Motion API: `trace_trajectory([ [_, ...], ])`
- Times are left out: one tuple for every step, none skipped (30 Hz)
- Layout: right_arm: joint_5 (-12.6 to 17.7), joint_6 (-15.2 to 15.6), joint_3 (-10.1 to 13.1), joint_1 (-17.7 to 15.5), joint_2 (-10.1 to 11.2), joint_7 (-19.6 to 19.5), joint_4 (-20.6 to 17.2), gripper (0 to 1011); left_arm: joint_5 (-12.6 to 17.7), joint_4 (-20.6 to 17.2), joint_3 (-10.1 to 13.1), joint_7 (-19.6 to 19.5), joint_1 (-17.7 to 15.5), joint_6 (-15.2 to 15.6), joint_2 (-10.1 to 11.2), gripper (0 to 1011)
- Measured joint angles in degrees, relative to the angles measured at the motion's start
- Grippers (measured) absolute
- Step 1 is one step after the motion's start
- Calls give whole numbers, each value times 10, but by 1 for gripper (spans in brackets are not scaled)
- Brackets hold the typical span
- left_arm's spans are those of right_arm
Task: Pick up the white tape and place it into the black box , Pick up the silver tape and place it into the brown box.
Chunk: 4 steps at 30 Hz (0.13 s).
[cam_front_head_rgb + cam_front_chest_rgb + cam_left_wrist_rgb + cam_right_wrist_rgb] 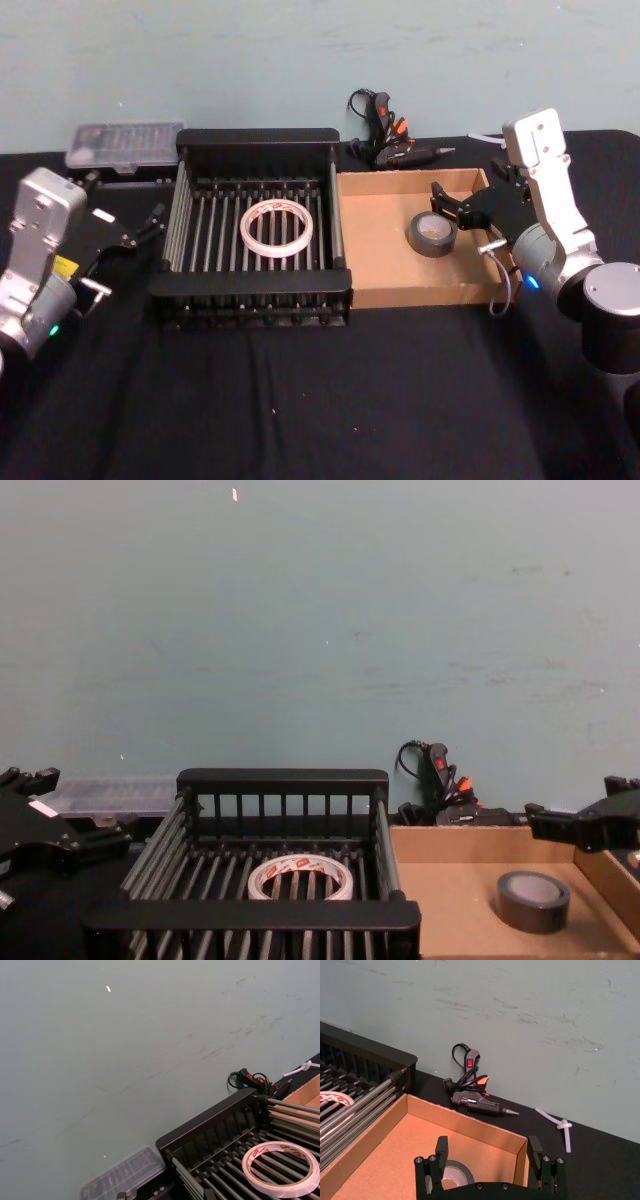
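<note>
Fingers spread wide on the right gripper [462,214], hovering at the silver tape's [432,235] three o'clock inside the brown box [400,280]. White tape [276,225] sits in the black box [250,300]. Left gripper [130,235] idles open. Risk: withdrawing low, a finger clips the roll or the wall.

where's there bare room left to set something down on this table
Widest free patch: the black tabletop in front of the black box and brown box. The brown box floor left of the silver tape is bare too. Crowded: the back edge, with the glue gun and clear case, and around the right gripper.
</note>
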Motion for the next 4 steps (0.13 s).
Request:
trace_trajectory([
  [0, 0, 0, 0, 0, 0, 0, 1002, 0, 0, 0, 0, 0, 0, 0, 1001],
  [0, 0, 0, 0, 0, 0, 0, 1002, 0, 0, 0, 0, 0, 0, 0, 1001],
  [0, 0, 0, 0, 0, 0, 0, 1002, 0, 0, 0, 0, 0, 0, 0, 1001],
  [0, 0, 0, 0, 0, 0, 0, 1002, 0, 0, 0, 0, 0, 0, 0, 1001],
])
